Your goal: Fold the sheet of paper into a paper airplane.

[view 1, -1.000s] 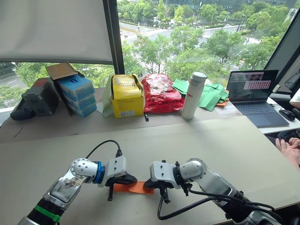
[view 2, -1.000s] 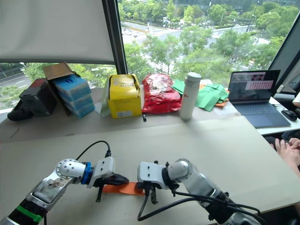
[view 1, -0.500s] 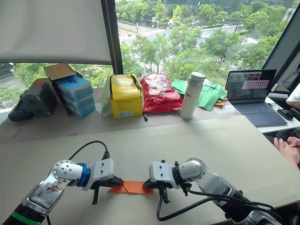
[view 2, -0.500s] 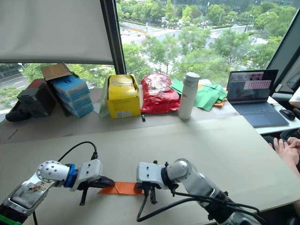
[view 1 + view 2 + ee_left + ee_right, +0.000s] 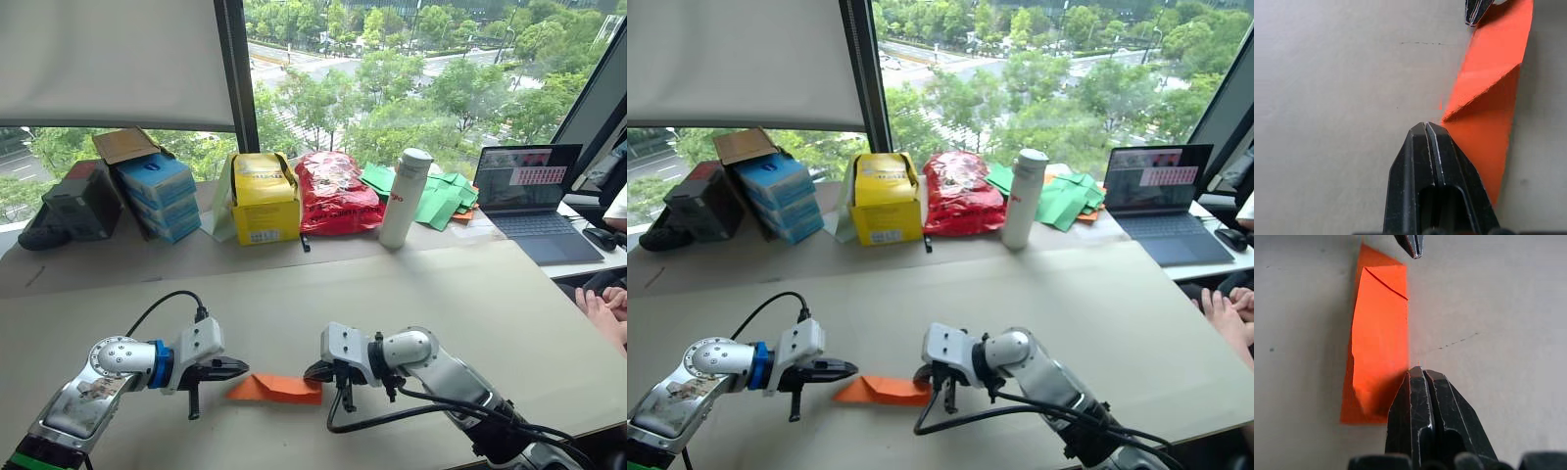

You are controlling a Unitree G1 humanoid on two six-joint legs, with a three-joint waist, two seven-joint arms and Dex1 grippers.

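Since a second ago the left gripper (image 5: 235, 369) has backed off the orange sheet of paper (image 5: 276, 389), which lies folded near the table's (image 5: 470, 294) front edge. From the head views, the right gripper (image 5: 315, 373) sits at its other end, likely steadying it. The left wrist view shows that pincer closed, empty, tip beside the paper. The right wrist view shows its pincer closed too, touching the paper's edge.

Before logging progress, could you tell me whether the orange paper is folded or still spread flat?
Folded: the orange paper is a narrow strip with layered flaps and a diagonal crease at one end.
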